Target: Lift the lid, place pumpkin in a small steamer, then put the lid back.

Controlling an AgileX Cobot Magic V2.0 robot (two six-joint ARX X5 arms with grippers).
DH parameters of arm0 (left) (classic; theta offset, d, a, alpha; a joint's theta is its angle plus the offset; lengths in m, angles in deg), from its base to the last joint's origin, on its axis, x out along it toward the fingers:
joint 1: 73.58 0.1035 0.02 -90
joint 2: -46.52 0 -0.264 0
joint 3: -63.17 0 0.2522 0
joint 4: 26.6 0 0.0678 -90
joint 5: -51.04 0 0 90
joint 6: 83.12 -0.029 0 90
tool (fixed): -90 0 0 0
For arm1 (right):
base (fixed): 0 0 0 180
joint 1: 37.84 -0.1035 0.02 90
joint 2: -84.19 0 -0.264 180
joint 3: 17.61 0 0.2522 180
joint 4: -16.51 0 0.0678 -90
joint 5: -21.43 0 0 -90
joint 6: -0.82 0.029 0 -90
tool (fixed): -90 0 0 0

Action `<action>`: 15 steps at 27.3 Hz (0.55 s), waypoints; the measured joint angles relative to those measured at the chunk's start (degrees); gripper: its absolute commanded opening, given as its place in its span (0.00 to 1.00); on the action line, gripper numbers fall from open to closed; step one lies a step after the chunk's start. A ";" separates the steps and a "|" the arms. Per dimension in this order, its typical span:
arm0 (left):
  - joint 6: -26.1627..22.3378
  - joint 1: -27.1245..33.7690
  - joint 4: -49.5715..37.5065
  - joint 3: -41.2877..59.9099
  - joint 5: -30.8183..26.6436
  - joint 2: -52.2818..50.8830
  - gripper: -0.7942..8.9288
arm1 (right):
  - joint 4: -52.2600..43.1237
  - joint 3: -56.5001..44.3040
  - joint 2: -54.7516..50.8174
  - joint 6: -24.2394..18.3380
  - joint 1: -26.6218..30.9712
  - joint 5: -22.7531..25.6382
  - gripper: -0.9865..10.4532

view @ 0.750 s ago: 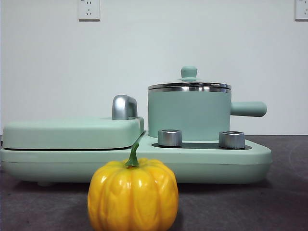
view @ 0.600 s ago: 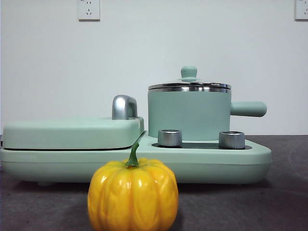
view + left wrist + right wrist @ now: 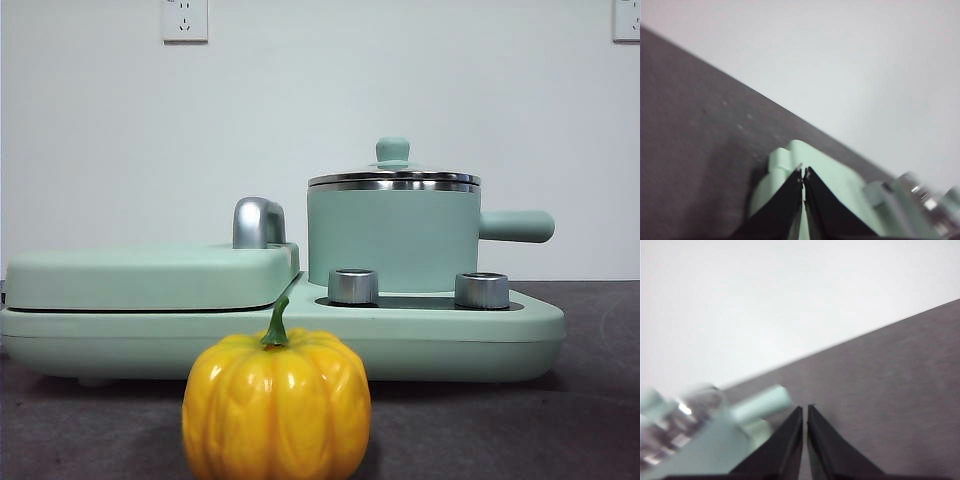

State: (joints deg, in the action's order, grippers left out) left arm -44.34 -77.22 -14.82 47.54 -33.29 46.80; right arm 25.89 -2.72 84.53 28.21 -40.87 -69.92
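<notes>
Pumpkin (image 3: 276, 405) sits on table — well apart from both closed grippers.

Even bright light, wrist views blurred

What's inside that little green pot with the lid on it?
That can't be seen. The lid sits closed on the small steamer, whose walls are solid green. The pumpkin is outside, on the table in front of the cooker.
</notes>
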 measured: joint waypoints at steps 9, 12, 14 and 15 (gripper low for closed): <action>7.76 0.00 3.45 -5.73 0.02 0.90 0.09 | 1.40 8.46 0.04 6.60 -0.07 -4.68 0.10; 7.02 0.00 6.01 -10.36 0.52 3.21 0.09 | 4.98 13.29 0.83 6.95 -0.07 -4.70 0.10; 5.07 0.00 6.58 -13.46 2.40 5.60 0.09 | 9.09 17.40 2.56 6.69 -0.07 -5.29 0.10; 3.93 0.00 6.62 -14.82 3.43 6.67 0.09 | 10.60 19.12 3.56 6.10 -0.07 -6.10 0.10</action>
State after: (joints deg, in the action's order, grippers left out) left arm -40.40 -77.22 -8.20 32.72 -29.86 53.46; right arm 36.49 16.40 88.09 34.31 -40.93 -76.02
